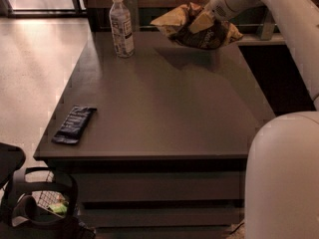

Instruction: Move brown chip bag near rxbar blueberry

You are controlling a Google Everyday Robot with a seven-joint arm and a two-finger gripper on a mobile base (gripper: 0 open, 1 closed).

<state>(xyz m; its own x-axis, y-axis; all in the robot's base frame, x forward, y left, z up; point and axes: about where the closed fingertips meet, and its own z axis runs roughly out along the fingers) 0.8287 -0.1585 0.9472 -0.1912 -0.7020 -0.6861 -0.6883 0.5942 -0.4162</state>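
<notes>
Fingers (198, 26) are pinching the upper middle of the large crinkled foil brown chip bag (185, 30), tan-yellow with a dark brown centre panel. One pale finger lies across the dark panel; the other is hidden behind the foil. Gripper (203, 24) sits above the far right part of the dark matte table (164, 113), on the end of the white arm (279, 14) coming in from the right. The bag hangs clear of the table, with its shadow below it and its ends sticking out either side of the pinch.

Handling, my read:
- **Weight and stiffness:** light, mostly air, soft foil skin. It has no stiffness, so it folds round the grip and would swing on fast moves.
- **Grip:** foil is slick, so a pinch on a bunched fold should hold better than one on a flat puffed face.
- **Contents:** brittle, so a hard squeeze crushes chips.
- **Balance:** the hold near the middle looks balanced, with neither end dragging.

Target is the small flat rxbar blueberry (75, 124) in a dark navy wrapper, near the front left edge of the table. It is well apart from the bag, diagonally across.

A clear plastic water bottle (121, 26) with a white cap stands upright at the far left. Keep the bag's end off it, as it looks easy to tip.

For the set-down, release low beside the bar, not on it. The bag is light enough to skid.
</notes>
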